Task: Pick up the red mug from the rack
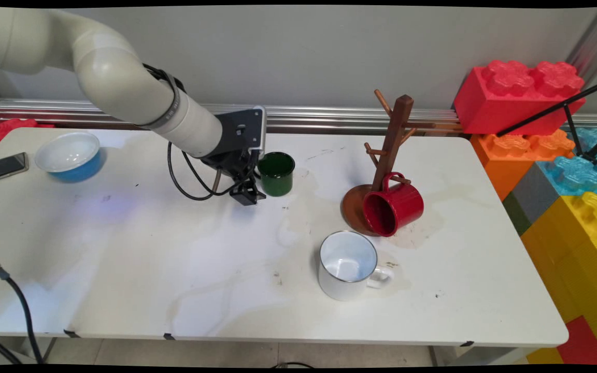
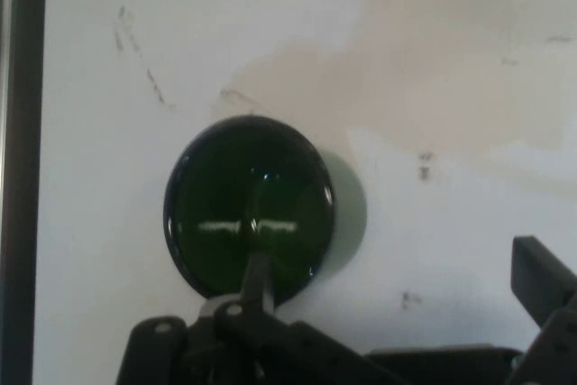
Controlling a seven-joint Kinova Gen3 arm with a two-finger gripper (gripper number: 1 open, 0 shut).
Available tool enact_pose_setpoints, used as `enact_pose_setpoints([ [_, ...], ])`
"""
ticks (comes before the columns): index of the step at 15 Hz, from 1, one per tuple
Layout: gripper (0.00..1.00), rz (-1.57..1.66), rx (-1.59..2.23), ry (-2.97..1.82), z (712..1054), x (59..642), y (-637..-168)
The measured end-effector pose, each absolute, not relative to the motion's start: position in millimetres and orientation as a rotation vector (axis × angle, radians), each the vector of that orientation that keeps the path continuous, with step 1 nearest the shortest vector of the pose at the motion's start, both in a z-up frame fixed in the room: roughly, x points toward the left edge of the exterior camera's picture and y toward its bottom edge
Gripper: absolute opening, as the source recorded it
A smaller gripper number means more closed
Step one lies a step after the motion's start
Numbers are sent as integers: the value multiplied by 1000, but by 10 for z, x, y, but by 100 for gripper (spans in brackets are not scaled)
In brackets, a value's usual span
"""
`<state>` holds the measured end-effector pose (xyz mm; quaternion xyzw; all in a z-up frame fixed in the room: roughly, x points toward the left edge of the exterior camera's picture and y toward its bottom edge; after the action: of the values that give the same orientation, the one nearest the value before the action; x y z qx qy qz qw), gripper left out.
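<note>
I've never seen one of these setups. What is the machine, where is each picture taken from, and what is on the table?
The machine is a white robot arm ending in a black two-finger tool. The main view looks down across the white table from a fixed camera; the hand view comes from a camera on the arm's hand, looking along the tool. The tool is low, right beside a green mug, and in the hand view one finger hides part of the mug; the other stands apart at the right. Whether it grips the mug is unclear. Also there: a blue bowl, a phone, a white mug, and a red mug hanging on a wooden mug tree.
</note>
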<state>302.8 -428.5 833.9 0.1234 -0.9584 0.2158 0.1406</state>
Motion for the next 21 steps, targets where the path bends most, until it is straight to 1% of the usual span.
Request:
enact_pose_setpoints([
  [7,100,529,529,-2737,8701,2982,-4129],
  [15,100,377,760,-2672,9234,2890,-3908],
  [21,100,289,854,-2580,9570,2838,-3806],
])
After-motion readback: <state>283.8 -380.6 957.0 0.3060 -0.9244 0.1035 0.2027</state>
